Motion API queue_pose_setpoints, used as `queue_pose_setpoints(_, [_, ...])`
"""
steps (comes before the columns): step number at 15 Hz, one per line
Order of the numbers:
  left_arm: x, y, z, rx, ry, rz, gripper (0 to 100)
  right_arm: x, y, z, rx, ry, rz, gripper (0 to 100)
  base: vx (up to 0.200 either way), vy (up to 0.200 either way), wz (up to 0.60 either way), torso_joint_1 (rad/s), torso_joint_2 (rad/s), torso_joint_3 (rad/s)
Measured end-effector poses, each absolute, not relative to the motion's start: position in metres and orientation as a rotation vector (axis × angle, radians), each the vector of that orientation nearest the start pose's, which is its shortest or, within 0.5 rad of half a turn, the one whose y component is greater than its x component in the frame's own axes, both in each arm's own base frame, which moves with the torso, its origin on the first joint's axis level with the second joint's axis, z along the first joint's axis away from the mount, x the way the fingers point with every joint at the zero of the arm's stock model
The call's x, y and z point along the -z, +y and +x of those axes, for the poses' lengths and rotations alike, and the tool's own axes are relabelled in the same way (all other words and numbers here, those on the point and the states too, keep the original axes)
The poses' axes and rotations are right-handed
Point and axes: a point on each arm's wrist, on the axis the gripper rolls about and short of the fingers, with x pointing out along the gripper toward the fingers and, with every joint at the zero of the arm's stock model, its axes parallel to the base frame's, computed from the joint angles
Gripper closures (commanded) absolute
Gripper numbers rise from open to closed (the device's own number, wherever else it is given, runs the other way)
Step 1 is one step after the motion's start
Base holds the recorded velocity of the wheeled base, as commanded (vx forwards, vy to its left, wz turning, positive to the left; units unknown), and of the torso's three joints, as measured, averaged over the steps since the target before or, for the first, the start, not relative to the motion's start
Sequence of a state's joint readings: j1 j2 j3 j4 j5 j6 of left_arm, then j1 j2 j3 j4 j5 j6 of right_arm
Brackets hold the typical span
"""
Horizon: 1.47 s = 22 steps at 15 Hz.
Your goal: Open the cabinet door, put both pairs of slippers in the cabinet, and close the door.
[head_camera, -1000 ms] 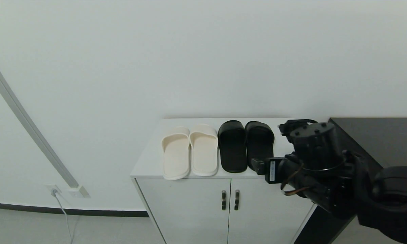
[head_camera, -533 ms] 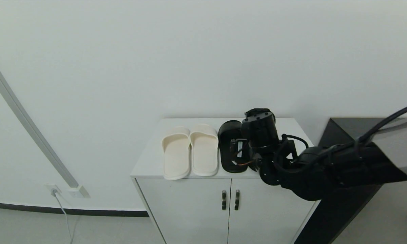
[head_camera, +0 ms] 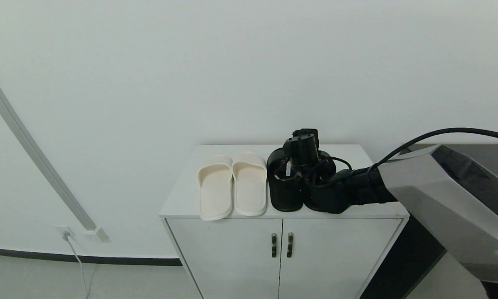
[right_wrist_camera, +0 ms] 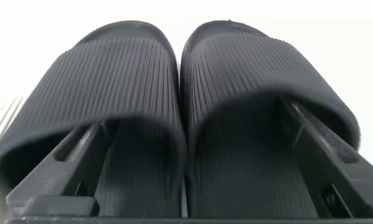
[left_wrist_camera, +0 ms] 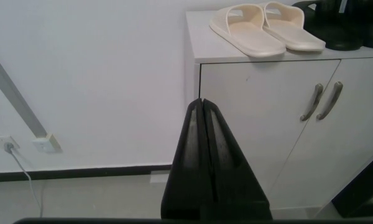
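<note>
The white cabinet [head_camera: 232,261] stands against the wall with both doors shut; its two handles [head_camera: 281,245] meet at the middle. On its top lie a white pair of slippers [head_camera: 232,187] and, to their right, a black pair [head_camera: 283,191]. My right arm stretches over the black pair, wrist [head_camera: 303,151] above them. In the right wrist view my right gripper [right_wrist_camera: 183,155] is open, one finger [right_wrist_camera: 74,155] under the strap of each black slipper [right_wrist_camera: 130,81]. My left gripper [left_wrist_camera: 202,102] is shut on nothing, about level with the cabinet top and in front of the cabinet's left edge.
A dark piece of furniture [head_camera: 398,270] stands against the cabinet's right side. On the wall to the left are a slanted conduit [head_camera: 33,153] and a socket [head_camera: 64,232] with a cable running to the floor. Open floor lies left of the cabinet.
My right arm has swung from the cabinet's right front corner leftward and forward over the black slippers, and now lies stretched out across the cabinet top. Slippers and doors have not moved.
</note>
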<state>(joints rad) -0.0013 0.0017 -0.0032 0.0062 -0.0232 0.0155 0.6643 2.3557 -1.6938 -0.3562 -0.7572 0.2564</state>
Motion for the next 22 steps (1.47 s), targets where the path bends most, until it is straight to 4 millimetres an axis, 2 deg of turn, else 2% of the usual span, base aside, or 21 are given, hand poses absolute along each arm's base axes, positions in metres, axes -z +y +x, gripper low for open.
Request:
queue_pose_setpoints(2, [-0.076, 0.000, -0.023, 0.025, 0.004, 0.015, 100, -0.132, 0.292, 0.403, 0.126, 0.214, 0.059, 0, 0.000, 0.000, 0.00, 0.000, 0.00, 0.000])
queue_pose_setpoints(3, [-0.076, 0.000, -0.023, 0.025, 0.004, 0.015, 100, -0.130, 0.294, 0.406, 0.126, 0.214, 0.059, 100, 0.000, 0.000, 0.00, 0.000, 0.00, 0.000])
queue_pose_setpoints(9, [-0.076, 0.000, -0.023, 0.024, 0.004, 0.015, 100, -0.124, 0.297, 0.409, 0.129, 0.218, 0.057, 100, 0.000, 0.000, 0.00, 0.000, 0.00, 0.000])
queue_pose_setpoints(13, [-0.076, 0.000, -0.023, 0.023, 0.005, 0.014, 100, -0.135, 0.292, 0.395, 0.135, 0.222, 0.047, 100, 0.000, 0.000, 0.00, 0.000, 0.00, 0.000])
queue_pose_setpoints(15, [-0.076, 0.000, -0.023, 0.022, 0.004, 0.017, 100, -0.151, 0.284, 0.377, 0.118, 0.223, 0.045, 100, 0.000, 0.000, 0.00, 0.000, 0.00, 0.000])
queue_pose_setpoints(17, [-0.075, 0.000, -0.023, 0.022, 0.005, 0.017, 100, -0.169, 0.272, 0.350, 0.060, 0.230, 0.034, 100, 0.000, 0.000, 0.00, 0.000, 0.00, 0.000])
queue_pose_setpoints(20, [-0.075, 0.000, -0.023, 0.023, 0.006, 0.018, 100, -0.188, 0.250, 0.300, -0.129, 0.237, -0.014, 100, 0.000, 0.000, 0.00, 0.000, 0.00, 0.000])
queue_pose_setpoints(22, [-0.075, 0.000, -0.023, 0.024, 0.006, 0.018, 100, -0.191, 0.231, 0.265, -0.313, 0.253, -0.047, 100, 0.000, 0.000, 0.00, 0.000, 0.00, 0.000])
